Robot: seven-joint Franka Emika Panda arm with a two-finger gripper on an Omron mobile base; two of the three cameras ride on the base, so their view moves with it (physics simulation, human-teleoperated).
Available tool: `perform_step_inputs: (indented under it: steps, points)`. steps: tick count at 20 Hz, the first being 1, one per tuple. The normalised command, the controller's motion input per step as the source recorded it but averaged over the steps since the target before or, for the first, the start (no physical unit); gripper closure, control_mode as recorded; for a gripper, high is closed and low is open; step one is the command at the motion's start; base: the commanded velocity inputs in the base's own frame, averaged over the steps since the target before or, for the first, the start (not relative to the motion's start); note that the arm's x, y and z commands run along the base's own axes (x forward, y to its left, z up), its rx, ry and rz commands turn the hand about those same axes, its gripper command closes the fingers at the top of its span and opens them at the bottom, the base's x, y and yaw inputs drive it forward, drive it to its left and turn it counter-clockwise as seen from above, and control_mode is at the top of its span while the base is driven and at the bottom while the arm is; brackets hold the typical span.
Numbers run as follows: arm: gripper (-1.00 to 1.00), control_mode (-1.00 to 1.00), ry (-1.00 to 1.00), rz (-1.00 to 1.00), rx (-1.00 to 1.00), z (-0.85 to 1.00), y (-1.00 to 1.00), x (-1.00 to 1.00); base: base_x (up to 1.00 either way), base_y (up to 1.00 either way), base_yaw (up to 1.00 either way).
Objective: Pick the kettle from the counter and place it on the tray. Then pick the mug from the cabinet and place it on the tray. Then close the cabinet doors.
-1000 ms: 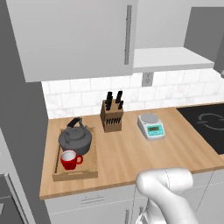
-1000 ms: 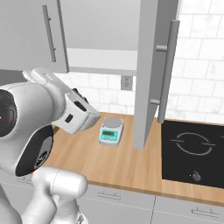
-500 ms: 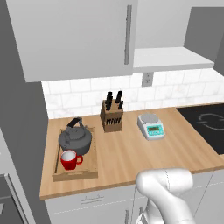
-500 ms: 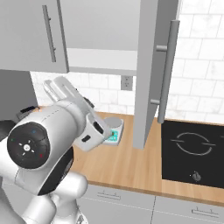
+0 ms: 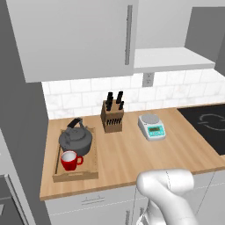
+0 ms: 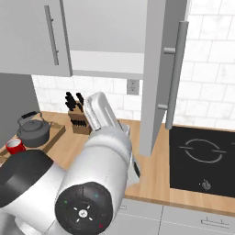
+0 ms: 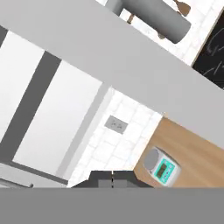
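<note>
On the counter (image 5: 127, 158), the dark grey kettle (image 5: 75, 139) and the red mug (image 5: 69, 160) both stand in the wooden tray (image 5: 77, 175) at the left; the kettle (image 6: 32, 131) and mug (image 6: 15, 146) also show in the right base view. The cabinet's left door (image 5: 74, 39) is closed. Its right door (image 6: 158, 69) stands open, edge toward me, with its bar handle (image 6: 176, 73) facing right. My gripper (image 7: 112, 179) is shut and holds nothing. It points forward toward the back wall, left of the open door.
A knife block (image 5: 112, 116) and a small kitchen scale (image 5: 152, 127) stand at the back of the counter. A black cooktop (image 6: 202, 160) lies to the right. A wall outlet (image 7: 116, 124) sits under the cabinet shelf floor (image 5: 171, 59). My arm's bulk (image 6: 92, 183) blocks the near counter.
My arm has swung from the left toward the middle in the right base view, nearer the open door. Kettle, mug and tray have not moved.
</note>
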Motion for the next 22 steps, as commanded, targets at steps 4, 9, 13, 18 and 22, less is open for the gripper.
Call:
perform_step_inputs:
  steps: [4,9,13,18,22]
  points:
    - [1.00,-1.00,0.00,0.00,0.17,-0.19,-0.42,-0.17,0.00,0.00,0.00]
    - [1.00,-1.00,0.00,-0.03,0.13,-0.41,-0.35,0.04,0.00,0.00,0.00]
    - [1.00,-1.00,-0.05,-0.01,0.14,-0.52,-0.53,0.17,0.00,0.00,0.00]
    - [1.00,-1.00,-0.02,-0.02,0.14,-0.39,-0.62,0.31,0.00,0.00,0.00]
    - [1.00,-1.00,-0.12,0.00,0.10,-0.25,-0.34,-0.08,0.00,0.00,0.00]
